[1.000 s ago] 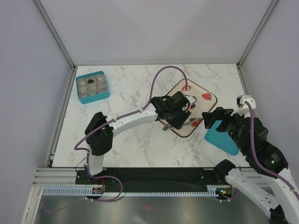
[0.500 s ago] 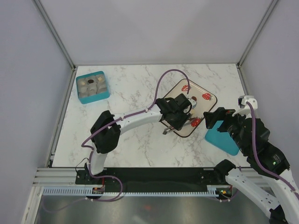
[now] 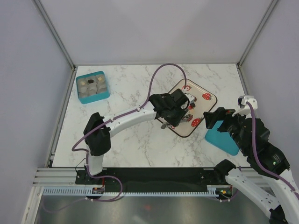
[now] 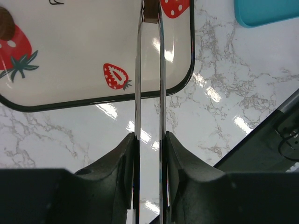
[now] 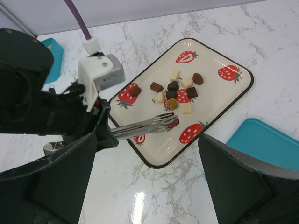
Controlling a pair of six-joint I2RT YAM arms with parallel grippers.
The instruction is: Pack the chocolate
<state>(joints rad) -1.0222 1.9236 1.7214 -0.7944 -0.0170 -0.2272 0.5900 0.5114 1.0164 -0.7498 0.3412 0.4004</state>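
Observation:
Several chocolate pieces, dark brown, mid brown and pale beige, lie in a cluster on a strawberry-print tray. The tray also shows in the top view. My left gripper is shut on long metal tongs over the tray's near-left part. In the left wrist view the gripper grips both tong blades. The tong tips pinch one dark brown chocolate, seen also at the top of the left wrist view. My right gripper is open and empty, hovering near the tray's right side.
A teal box with compartments holding several chocolates stands at the far left of the marble table. A flat teal lid lies right of the tray, under my right arm. Metal frame posts stand at the table's corners.
My left gripper with the tongs has risen slightly over the tray. The right arm has hardly moved.

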